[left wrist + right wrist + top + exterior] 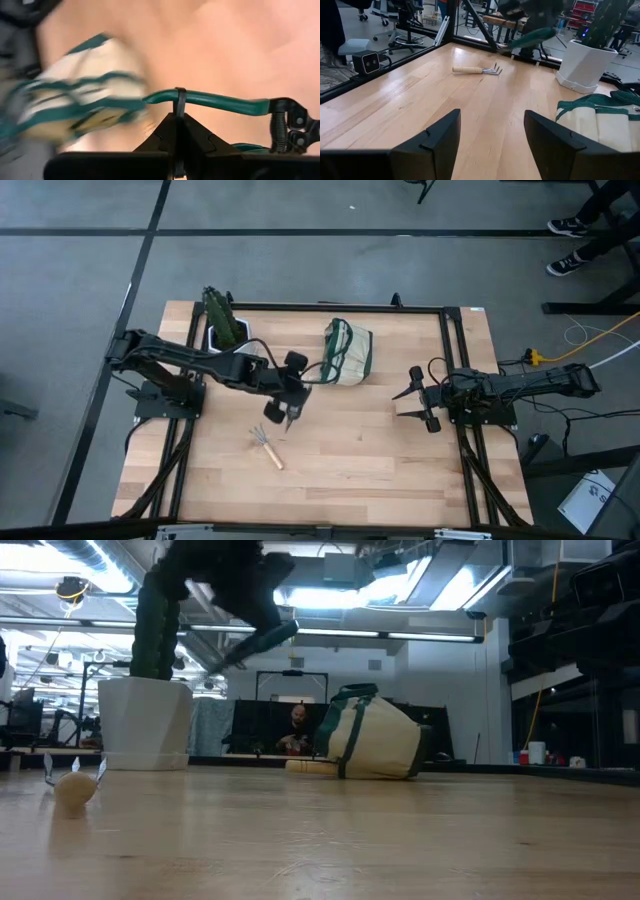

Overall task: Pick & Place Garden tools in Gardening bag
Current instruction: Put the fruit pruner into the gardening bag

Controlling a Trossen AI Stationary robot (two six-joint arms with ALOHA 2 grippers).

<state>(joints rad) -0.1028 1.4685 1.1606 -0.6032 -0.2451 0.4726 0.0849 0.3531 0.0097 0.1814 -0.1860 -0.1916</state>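
Observation:
My left gripper (291, 408) hangs above the table's middle, shut on a pair of pruning shears (220, 102) with green handles and a coil spring. The tan gardening bag (348, 352) with green trim lies on its side on the table beyond it, its handles toward my left gripper. A wooden-handled claw rake (267, 448) lies flat on the table nearer the front edge. My right gripper (492, 145) waits open at the table's right side, with nothing between its fingers. My left gripper pinches the thin black strap round one green handle (192, 95) of the shears between its two fingertips, about midway along that handle. The strap lies across the handle. The shears are lifted clear of the table, and in the low view the handle (262, 643) slants.
A green cactus-like plant in a white pot (225, 325) stands at the far left of the table. A black frame rail (340, 307) runs around the table top. Bare wood lies between the rake and my right gripper. A person (297, 728) sits in the room behind.

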